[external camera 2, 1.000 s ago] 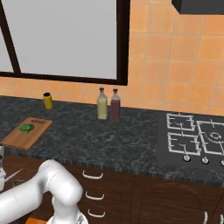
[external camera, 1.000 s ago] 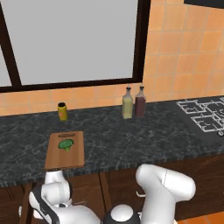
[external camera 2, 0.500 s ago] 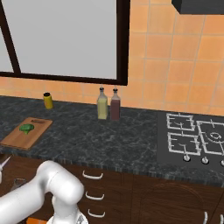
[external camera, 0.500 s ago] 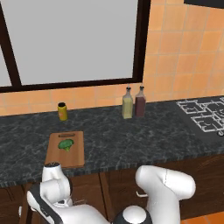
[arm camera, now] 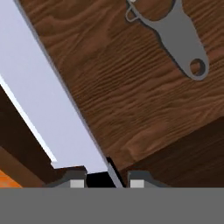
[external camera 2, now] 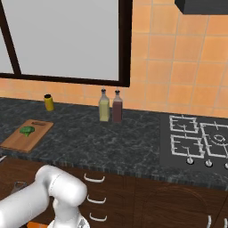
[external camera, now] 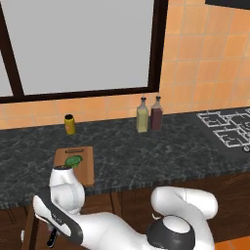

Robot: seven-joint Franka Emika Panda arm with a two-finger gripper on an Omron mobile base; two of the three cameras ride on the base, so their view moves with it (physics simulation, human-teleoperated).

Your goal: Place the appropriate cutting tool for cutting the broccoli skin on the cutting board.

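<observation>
The knife [arm camera: 52,109] sits right in my gripper [arm camera: 104,180], jaws pinched narrow on its black handle, its silver blade running straight away from my fingertips over a dark wooden drawer floor [arm camera: 131,96], the grey peeler [arm camera: 175,35] lying well off to one side. I'm down low in front of the cabinets, so the cutting board [external camera: 85,168] with the broccoli [external camera: 73,160] lies above me on the counter [external camera: 146,156], and I reckon it's lift first, then over.

No legible text on anything.
</observation>
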